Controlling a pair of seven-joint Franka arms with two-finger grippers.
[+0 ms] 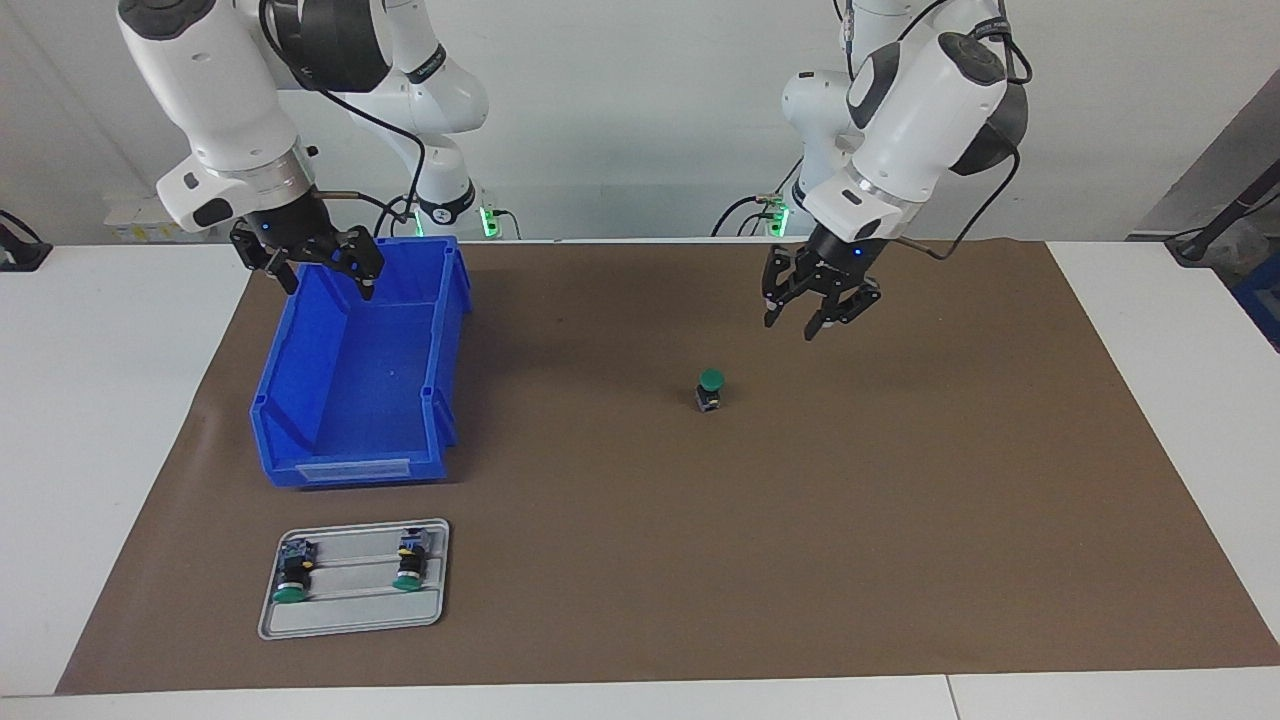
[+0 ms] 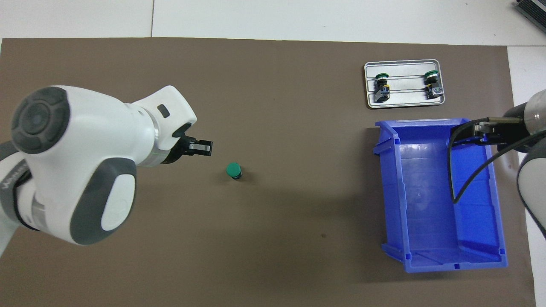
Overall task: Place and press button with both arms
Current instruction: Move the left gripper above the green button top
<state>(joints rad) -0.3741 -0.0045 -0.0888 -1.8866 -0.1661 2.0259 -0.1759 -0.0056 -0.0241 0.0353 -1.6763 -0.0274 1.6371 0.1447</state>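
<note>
The button stands upright on the brown mat, green cap up, apart from both grippers; it also shows in the overhead view. My left gripper hangs open and empty above the mat, a little toward the left arm's end from the button, and shows in the overhead view. My right gripper is open and empty above the end of the blue bin farthest from the robots. In the overhead view the right gripper is partly hidden by its cable.
The blue bin looks empty and lies toward the right arm's end. A grey tray, farther from the robots than the bin, holds two more green-capped buttons lying on their sides; the tray also shows from overhead.
</note>
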